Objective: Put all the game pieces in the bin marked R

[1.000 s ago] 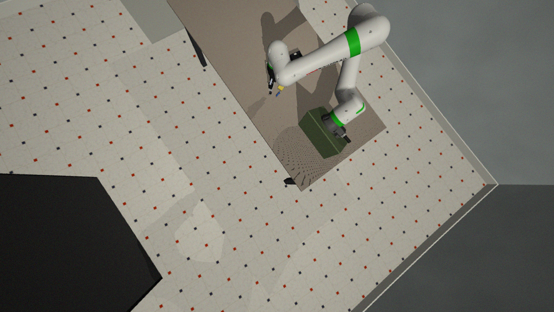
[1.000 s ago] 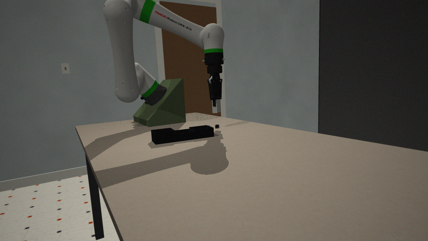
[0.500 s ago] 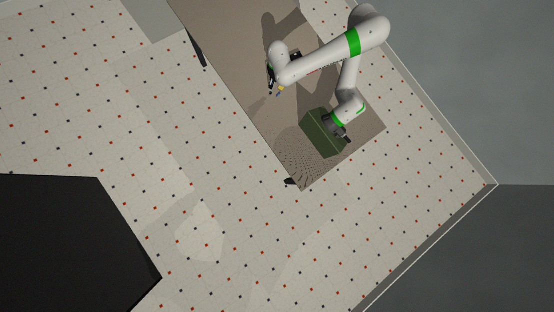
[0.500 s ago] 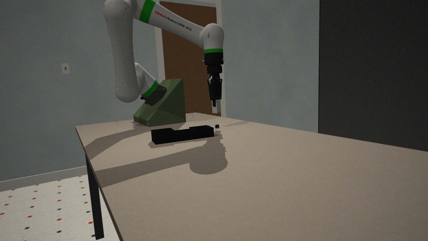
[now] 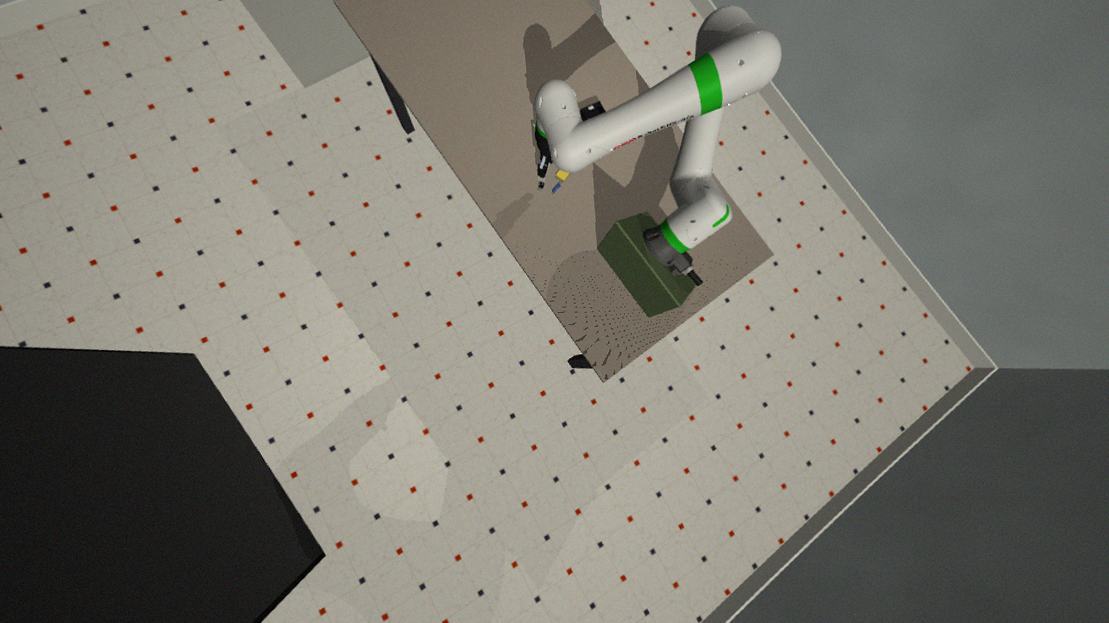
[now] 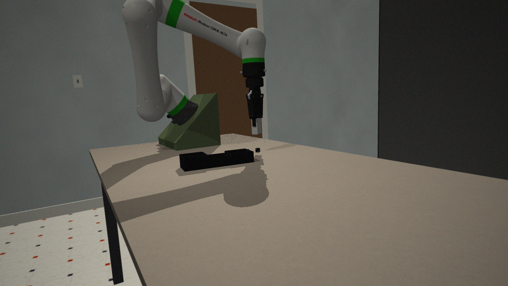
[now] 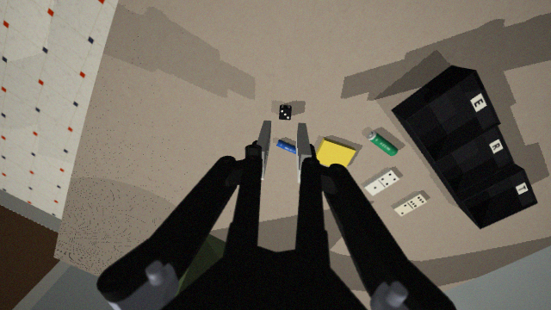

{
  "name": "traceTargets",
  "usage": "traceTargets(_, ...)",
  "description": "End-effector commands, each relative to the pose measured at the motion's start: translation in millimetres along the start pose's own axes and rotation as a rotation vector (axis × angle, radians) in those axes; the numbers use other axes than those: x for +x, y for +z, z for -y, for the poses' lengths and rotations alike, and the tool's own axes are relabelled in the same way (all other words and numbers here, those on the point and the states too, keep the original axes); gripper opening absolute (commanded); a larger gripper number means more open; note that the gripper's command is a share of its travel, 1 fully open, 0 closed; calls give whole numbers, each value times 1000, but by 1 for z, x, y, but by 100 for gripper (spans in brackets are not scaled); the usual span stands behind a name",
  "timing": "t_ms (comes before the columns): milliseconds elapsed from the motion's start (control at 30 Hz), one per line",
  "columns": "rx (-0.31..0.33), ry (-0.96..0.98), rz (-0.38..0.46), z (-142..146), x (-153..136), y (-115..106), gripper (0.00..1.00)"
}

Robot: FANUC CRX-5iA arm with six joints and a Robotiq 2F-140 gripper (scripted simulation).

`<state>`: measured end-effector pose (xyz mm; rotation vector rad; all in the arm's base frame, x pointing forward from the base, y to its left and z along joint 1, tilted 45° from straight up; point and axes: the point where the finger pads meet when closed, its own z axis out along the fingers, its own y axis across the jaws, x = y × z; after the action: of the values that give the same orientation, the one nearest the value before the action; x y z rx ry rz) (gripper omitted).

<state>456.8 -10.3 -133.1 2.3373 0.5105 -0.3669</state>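
Observation:
A black die [image 7: 285, 112] lies on the table just beyond my fingertips; it also shows in the exterior view [image 6: 257, 149]. Two white dominoes [image 7: 381, 181] [image 7: 410, 203] lie flat to the right, near the row of black bins. The bin marked R [image 7: 478, 151] is the middle one, between bin E [image 7: 448, 108] and bin T [image 7: 501, 195]. My gripper [image 7: 283, 133] [image 6: 256, 129] hangs well above the table. Its fingers point down, stand a narrow gap apart and hold nothing.
A small blue battery [image 7: 286, 146] lies on the table below the gap between my fingers. A yellow block [image 7: 335, 151] and a green battery [image 7: 382, 143] lie to the right of it. The green robot base [image 6: 191, 124] stands behind the bins.

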Motion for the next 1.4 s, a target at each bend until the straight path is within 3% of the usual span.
traceTargets(0, 0, 0, 0, 0, 0, 8, 19)
traceTargets(533, 0, 0, 0, 0, 1, 64, 19)
traceTargets(1367, 0, 0, 0, 0, 0, 76, 19)
